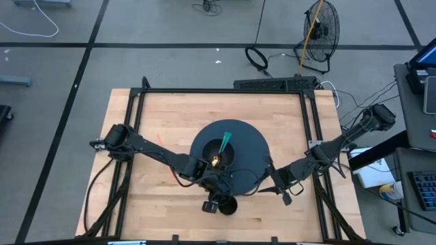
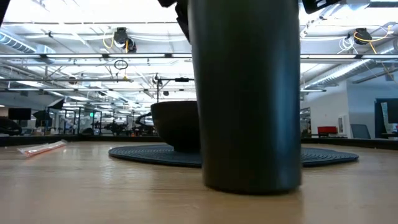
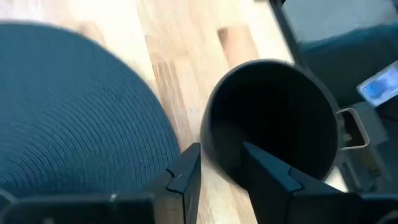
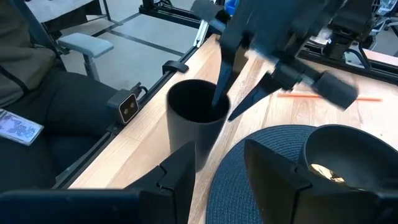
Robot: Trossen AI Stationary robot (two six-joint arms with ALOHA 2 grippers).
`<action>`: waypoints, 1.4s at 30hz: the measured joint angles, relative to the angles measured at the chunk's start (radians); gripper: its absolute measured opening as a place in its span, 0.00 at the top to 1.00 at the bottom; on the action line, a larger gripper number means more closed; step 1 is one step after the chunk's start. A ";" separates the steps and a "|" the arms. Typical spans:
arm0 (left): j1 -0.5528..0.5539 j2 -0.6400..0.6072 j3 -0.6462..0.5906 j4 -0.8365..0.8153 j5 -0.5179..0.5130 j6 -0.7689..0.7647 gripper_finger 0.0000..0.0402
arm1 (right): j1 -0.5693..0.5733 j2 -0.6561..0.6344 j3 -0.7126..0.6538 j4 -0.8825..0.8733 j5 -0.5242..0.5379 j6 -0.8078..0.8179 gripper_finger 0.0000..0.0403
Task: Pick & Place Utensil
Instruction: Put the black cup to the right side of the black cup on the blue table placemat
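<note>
A tall dark cup [image 1: 227,205] [image 2: 249,93] [image 3: 273,118] [image 4: 189,118] stands upright on the wood near the table's near edge, just off a round dark placemat [image 1: 255,146]. A dark bowl [image 1: 216,154] [image 4: 348,155] sits on the mat, and a green utensil [image 1: 225,141] lies at the bowl's far side. My left gripper [image 1: 216,202] [image 3: 221,158] [image 4: 233,99] is open above the cup, straddling its wall. My right gripper [image 1: 285,194] [image 4: 217,162] is open and empty, to the right of the cup at the mat's near right edge. My left gripper comes at the cup from above, slanting down. One finger [image 3: 273,177] is inside the hollow and the other [image 3: 185,174] is outside the wall [image 3: 210,149]. A gap shows between them, and I cannot tell whether either finger touches the wall. The cup stands upright on the table.
A thin orange straw-like stick [image 1: 163,146] [image 2: 43,148] lies on the wood left of the mat. Something pale and golden [image 4: 323,171] sits inside the bowl. A black frame rail [image 1: 221,90] borders the table. A seated person's dark clothing [image 4: 43,106] shows beyond the near edge.
</note>
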 joint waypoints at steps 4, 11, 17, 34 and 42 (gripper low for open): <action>-0.002 -0.029 0.000 0.005 -0.040 0.013 0.68 | 0.000 0.000 0.000 0.000 0.000 0.000 0.68; -0.019 -0.125 0.000 -0.044 -0.143 0.053 0.67 | 0.000 0.000 0.000 0.011 0.000 0.003 0.68; -0.092 -0.279 -0.027 -0.191 -0.402 0.038 0.67 | 0.030 0.080 0.001 0.151 -0.037 -0.088 0.68; -0.389 -0.737 -0.680 -0.055 -0.982 -0.410 0.67 | -0.003 0.416 0.268 0.151 -0.161 -0.244 0.68; -0.393 -0.801 -0.855 0.169 -1.029 -0.364 0.67 | -0.010 0.583 0.513 -0.093 -0.221 -0.191 0.68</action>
